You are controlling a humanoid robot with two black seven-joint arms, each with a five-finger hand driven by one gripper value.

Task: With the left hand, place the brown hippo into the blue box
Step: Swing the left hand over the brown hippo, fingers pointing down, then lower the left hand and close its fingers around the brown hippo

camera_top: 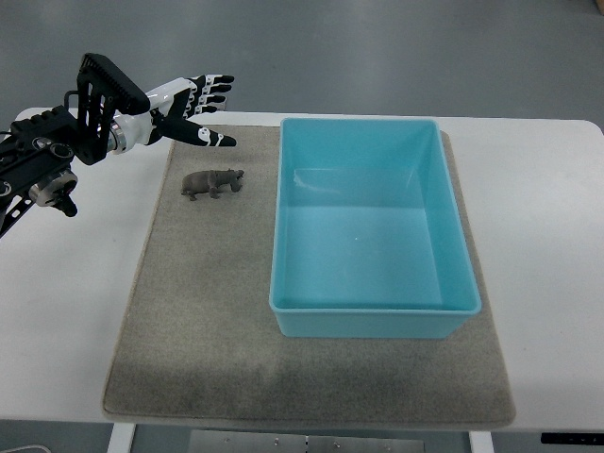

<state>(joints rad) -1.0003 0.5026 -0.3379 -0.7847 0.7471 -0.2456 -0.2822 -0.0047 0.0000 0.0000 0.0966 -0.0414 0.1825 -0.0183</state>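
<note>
Top view. My left hand [193, 111], fingers spread and empty, hovers at upper left of the frame, above the brown hippo [212, 182]. The hippo stands on the grey mat [189, 321], just left of the empty blue box [373, 316]. Probably light, rigid, smooth; I judge the barrel-shaped torso the best grip.

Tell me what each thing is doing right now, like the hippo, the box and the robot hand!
Brown hippo: standing on the mat, left of the box, not held.
Blue box: upright, open on top, nothing inside.
Left robot hand: open, fingers spread, above and left of the hippo, holding nothing.
Grey mat: lying flat on the white table.
</note>
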